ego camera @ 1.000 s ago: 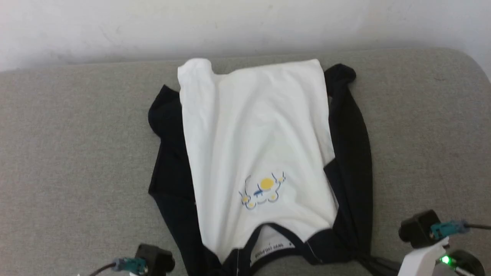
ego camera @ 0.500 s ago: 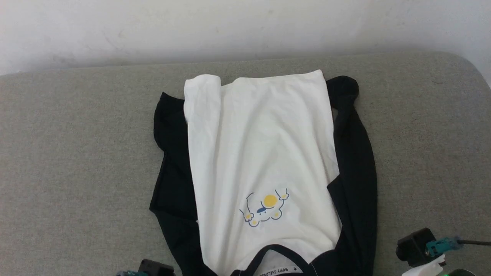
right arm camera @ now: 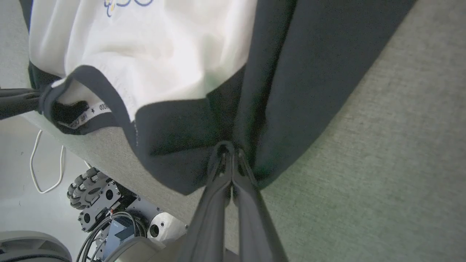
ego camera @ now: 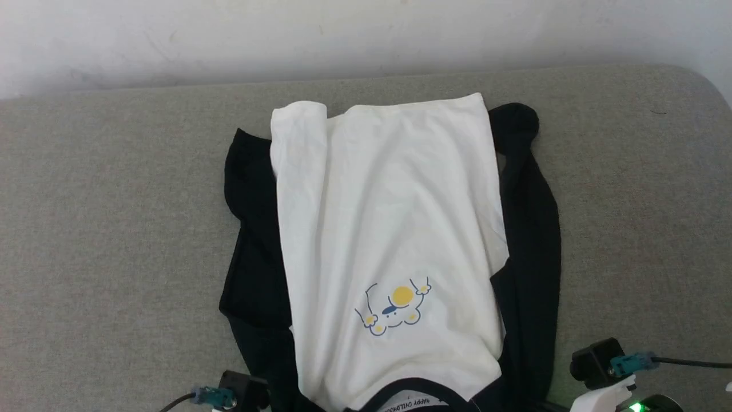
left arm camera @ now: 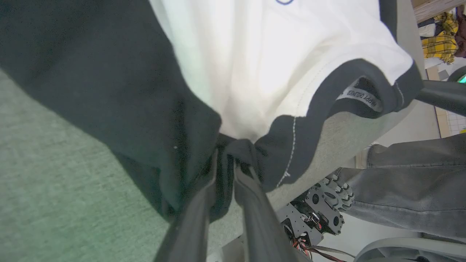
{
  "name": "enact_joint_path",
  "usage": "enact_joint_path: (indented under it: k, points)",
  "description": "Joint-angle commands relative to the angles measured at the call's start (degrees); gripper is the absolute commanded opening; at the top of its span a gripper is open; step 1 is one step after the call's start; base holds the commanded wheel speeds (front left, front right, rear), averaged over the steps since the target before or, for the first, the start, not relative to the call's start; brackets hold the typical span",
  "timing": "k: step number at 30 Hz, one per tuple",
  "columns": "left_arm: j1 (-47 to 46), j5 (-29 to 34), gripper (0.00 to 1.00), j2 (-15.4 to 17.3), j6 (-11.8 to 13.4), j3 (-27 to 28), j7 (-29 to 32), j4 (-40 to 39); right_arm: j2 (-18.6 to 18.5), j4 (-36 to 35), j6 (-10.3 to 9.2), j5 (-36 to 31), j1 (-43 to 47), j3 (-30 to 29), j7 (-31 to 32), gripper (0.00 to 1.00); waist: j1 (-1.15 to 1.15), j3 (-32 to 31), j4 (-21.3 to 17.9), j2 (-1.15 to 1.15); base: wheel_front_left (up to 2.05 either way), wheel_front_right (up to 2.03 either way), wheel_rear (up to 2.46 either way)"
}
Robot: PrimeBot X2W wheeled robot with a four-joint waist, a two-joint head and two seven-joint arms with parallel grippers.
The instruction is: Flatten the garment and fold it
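Observation:
The garment lies face up on the grey surface, white body in the middle, black sleeves folded along both sides, collar at the near edge and hem toward the wall. Its yellow-and-blue print sits near the collar. In the left wrist view my left gripper pinches black fabric of the garment beside the collar, its jaws barely parted around the cloth. My right gripper is shut on the black shoulder fabric of the garment on the other side of the collar. Both grips sit at the surface's near edge.
The grey padded surface runs wide to both sides, with a white wall behind it. Below its near edge are my wheeled base, a white cable on the floor and a person's grey-trousered leg.
The head camera has tilted, so the whole picture shifted down and back up. The garment's collar end has been lowered, and both grippers keep their hold at the shoulders.

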Motion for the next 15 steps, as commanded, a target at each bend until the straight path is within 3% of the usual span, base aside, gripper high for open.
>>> enact_joint_path:
  k: [1,2,8,12,15]
  points:
    - [-0.97,-0.26,1.00,-0.64,-0.56,0.12,-0.70,0.49,0.54,0.65,-0.04,0.38,-0.86,0.08,-1.18,0.76,-0.01,-0.06,-0.05,0.00,0.00,0.00,0.00]
    - [-0.92,-0.44,1.00,-1.02,-0.50,0.36,-1.31,0.57,0.87,1.12,-0.04,0.58,-1.06,-0.01,-2.14,1.00,-0.01,-0.09,-0.09,0.00,0.00,0.00,0.00]
    - [1.38,-2.38,1.00,-1.38,0.68,3.10,-4.42,-2.38,1.28,0.02,-0.04,2.50,-0.40,-2.09,-3.53,1.00,-0.01,-0.62,-0.11,0.00,0.00,0.00,0.00]
    - [3.59,-4.17,1.00,-0.65,2.63,8.44,-8.55,-9.73,2.34,-5.19,-0.04,3.69,1.85,-7.99,-4.08,1.00,-0.01,-0.34,0.34,0.00,0.00,0.00,0.00]
    - [3.21,-1.36,1.00,-0.27,3.92,13.51,-15.66,-14.42,4.73,-10.18,-0.04,1.48,2.26,-13.90,-8.05,1.00,-0.01,0.19,0.67,0.00,0.00,0.00,0.00]
